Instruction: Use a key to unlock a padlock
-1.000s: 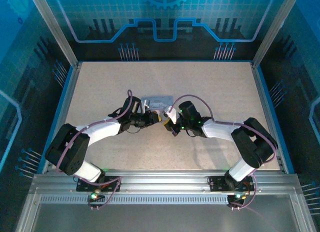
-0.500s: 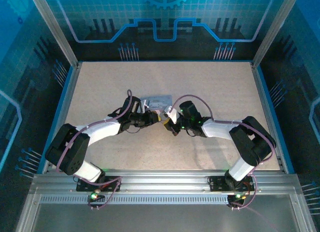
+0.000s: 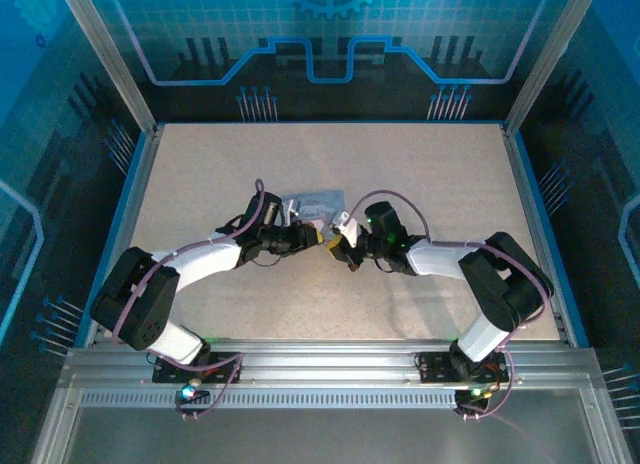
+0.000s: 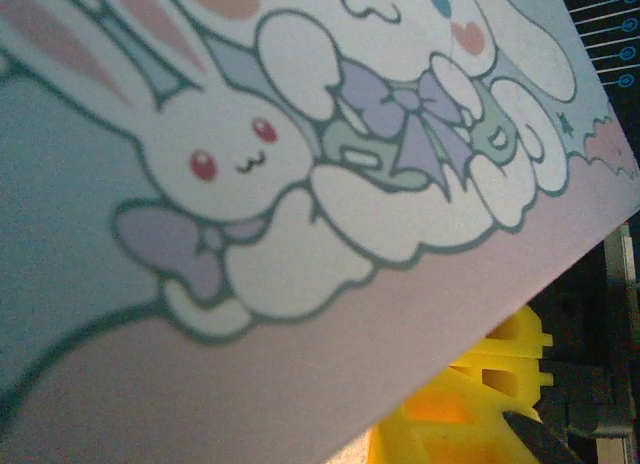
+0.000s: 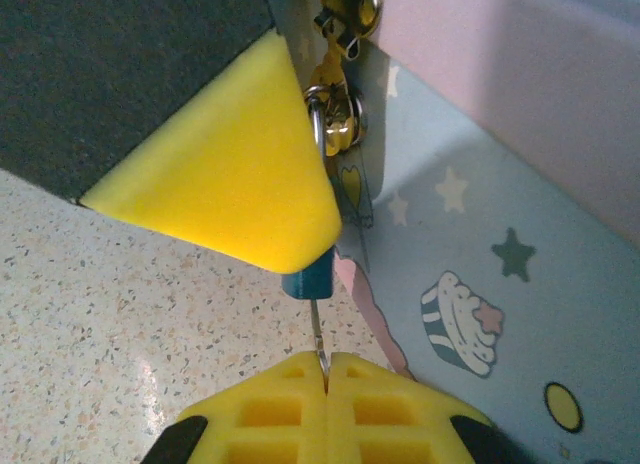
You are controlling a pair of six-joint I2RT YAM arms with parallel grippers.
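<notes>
Right fingers [image 5: 270,416] pinching key [image 5: 318,336], padlock [image 5: 308,280] mostly hidden in left fingers [image 5: 220,174]

right gripper [image 3: 338,246]: edging to the right, drawing slightly away from the left gripper [image 3: 312,239] | right wrist [image 3: 383,224]: shifting rightward along with it, its white link [image 3: 347,224] turning a little toward the far side | cable loop [image 3: 405,199] over the right forearm: sliding to the right
</notes>
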